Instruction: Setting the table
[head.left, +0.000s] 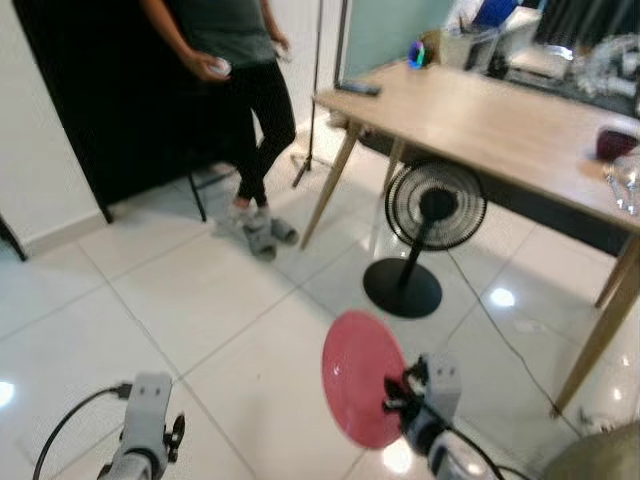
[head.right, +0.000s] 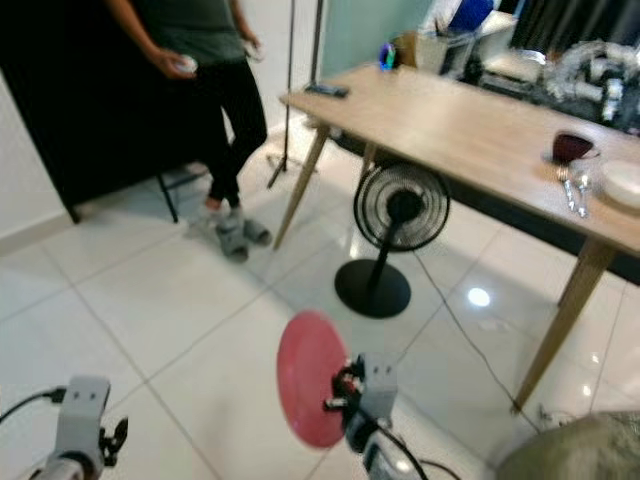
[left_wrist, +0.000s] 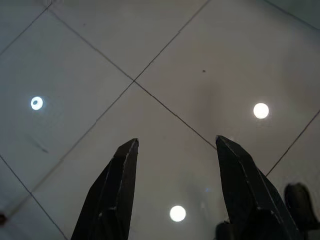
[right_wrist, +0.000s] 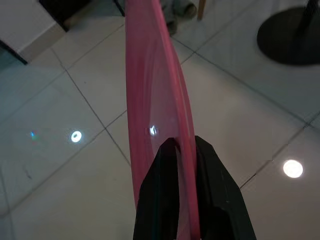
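A pink plate hangs on edge above the white floor, held at its rim by my right gripper, which is shut on it. The right wrist view has the plate running edge-on between the two black fingers. My left gripper points down at bare floor tiles, open with nothing between its fingers; its arm sits low on the left. The wooden table stands ahead to the right, carrying a dark red cup, cutlery and a white bowl.
A black standing fan is under the table's near side, its cable trailing over the tiles. A person stands by a dark cabinet at the back left, holding something small. Clutter lies behind the table. A roundish beige thing sits at the bottom right.
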